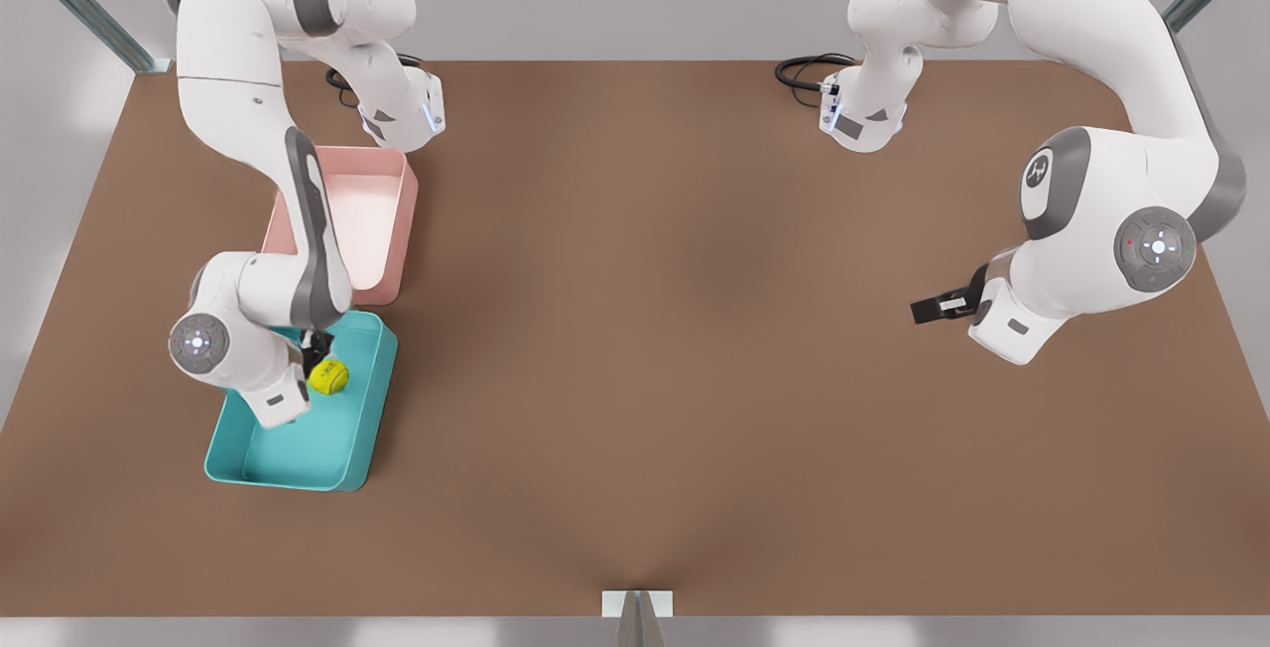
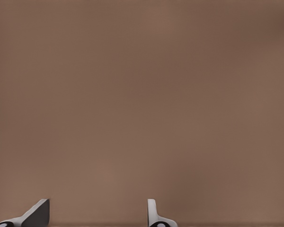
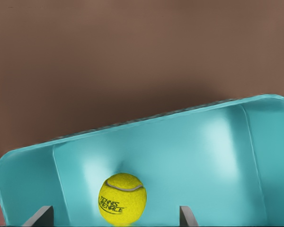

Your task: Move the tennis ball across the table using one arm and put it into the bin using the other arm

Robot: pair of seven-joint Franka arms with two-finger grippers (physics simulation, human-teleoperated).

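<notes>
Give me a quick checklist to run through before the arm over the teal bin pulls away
1. Tennis ball inside the bin: ok.
2. Right gripper open, fingers clear of the ball: ok.
3. Ball resting on the bin floor: cannot tell.
4. Ball away from the pink tub: ok.
5. Left gripper open, waiting over bare table at the front view's right: ok.
</notes>
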